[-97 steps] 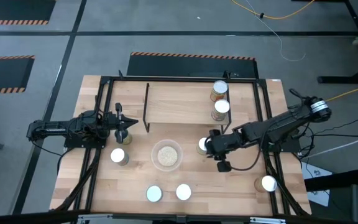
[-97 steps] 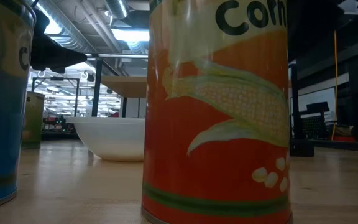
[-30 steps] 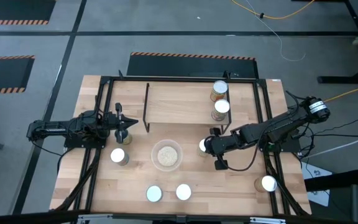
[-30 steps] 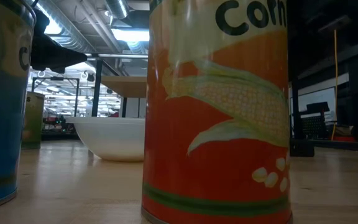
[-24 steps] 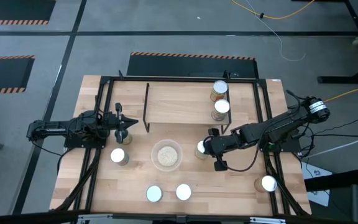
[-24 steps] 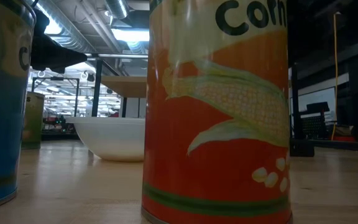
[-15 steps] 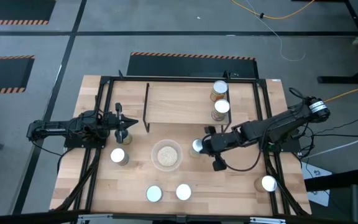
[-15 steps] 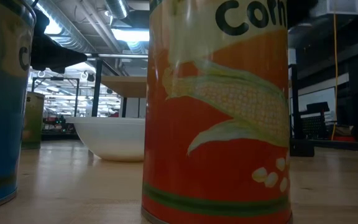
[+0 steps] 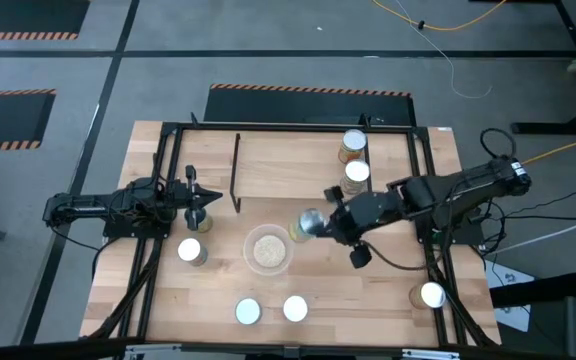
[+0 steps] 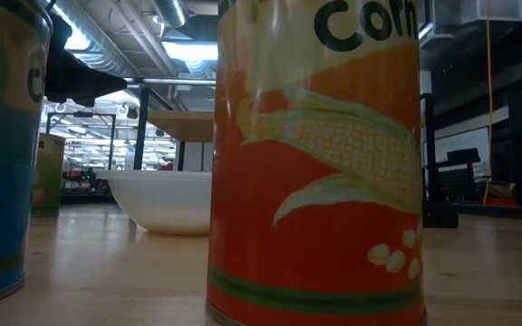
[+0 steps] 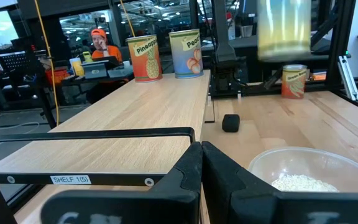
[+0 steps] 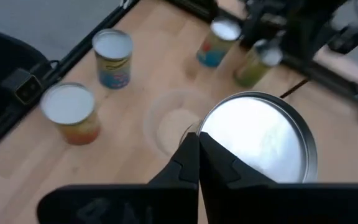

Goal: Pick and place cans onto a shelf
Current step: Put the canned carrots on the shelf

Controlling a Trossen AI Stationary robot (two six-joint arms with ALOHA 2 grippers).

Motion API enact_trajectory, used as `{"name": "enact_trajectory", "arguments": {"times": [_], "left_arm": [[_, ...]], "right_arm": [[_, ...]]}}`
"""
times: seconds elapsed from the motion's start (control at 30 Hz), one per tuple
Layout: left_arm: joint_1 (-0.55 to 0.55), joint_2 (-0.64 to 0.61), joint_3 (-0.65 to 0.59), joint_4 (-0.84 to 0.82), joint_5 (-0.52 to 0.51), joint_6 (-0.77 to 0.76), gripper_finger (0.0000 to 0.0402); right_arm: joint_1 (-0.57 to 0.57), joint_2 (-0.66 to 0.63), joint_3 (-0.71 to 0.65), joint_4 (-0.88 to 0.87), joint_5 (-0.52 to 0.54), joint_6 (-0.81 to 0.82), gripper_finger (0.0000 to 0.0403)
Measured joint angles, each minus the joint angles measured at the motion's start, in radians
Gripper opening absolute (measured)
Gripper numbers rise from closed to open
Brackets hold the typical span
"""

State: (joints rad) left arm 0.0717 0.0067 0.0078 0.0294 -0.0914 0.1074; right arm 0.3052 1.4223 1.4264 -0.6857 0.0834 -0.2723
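Plainly, the coming move turns on how the shelf [image 9: 288, 160] lies from the right gripper [image 9: 323, 222], which is clamped on a can [image 9: 306, 220] and carries it clear of the tabletop; in the left wrist view that can [image 11: 284, 28] shows hanging in the air with nothing under it. The can sits at the gripper's tip, on the side away from its own arm, and just past it and slightly nearer the table's front edge is the bowl [image 9: 268, 250], so the load hangs beside the bowl's rim rather than over the shelf. The shelf board lies on the gripper's far side, toward the back of the table, near but not yet under the can. Two cans already on the shelf [image 9: 356, 172] stand close by the gripper's wrist side, the nearer one just beside the arm, while the bare stretch of board opens ahead of the tip and farther back. The can's long axis looks somewhat tilted off upright, though how far I cannot tell. My reading is that the carry must go backward over the board and settle short of those two. The left gripper [image 9: 196, 205] waits with fingers pressed together, well apart from the held can, so the right arm is clearly the nearer.
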Motion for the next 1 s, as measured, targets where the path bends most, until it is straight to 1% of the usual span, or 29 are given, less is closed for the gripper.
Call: {"name": "enact_trajectory", "arguments": {"times": [0.23,0.43,0.6,0.73,0.8,1.0], "left_arm": [[0.000,0.000,0.000,0.000,0.000,0.000,0.0000],[0.000,0.000,0.000,0.000,0.000,0.000,0.0000],[0.000,0.000,0.000,0.000,0.000,0.000,0.0000],[0.000,0.000,0.000,0.000,0.000,0.000,0.0000],[0.000,0.000,0.000,0.000,0.000,0.000,0.0000],[0.000,0.000,0.000,0.000,0.000,0.000,0.0000]], "right_arm": [[-0.077,-0.001,0.166,-0.141,-0.006,-0.113,0.0000],[-0.182,-0.001,0.254,-0.237,-0.100,-0.180,0.0000],[-0.283,-0.001,0.273,-0.307,-0.174,-0.229,0.0000],[-0.357,0.000,0.271,-0.344,-0.229,-0.237,0.0000],[-0.389,0.000,0.271,-0.361,-0.249,-0.247,0.0000],[-0.461,0.000,0.271,-0.400,-0.314,-0.344,0.0000]]}}
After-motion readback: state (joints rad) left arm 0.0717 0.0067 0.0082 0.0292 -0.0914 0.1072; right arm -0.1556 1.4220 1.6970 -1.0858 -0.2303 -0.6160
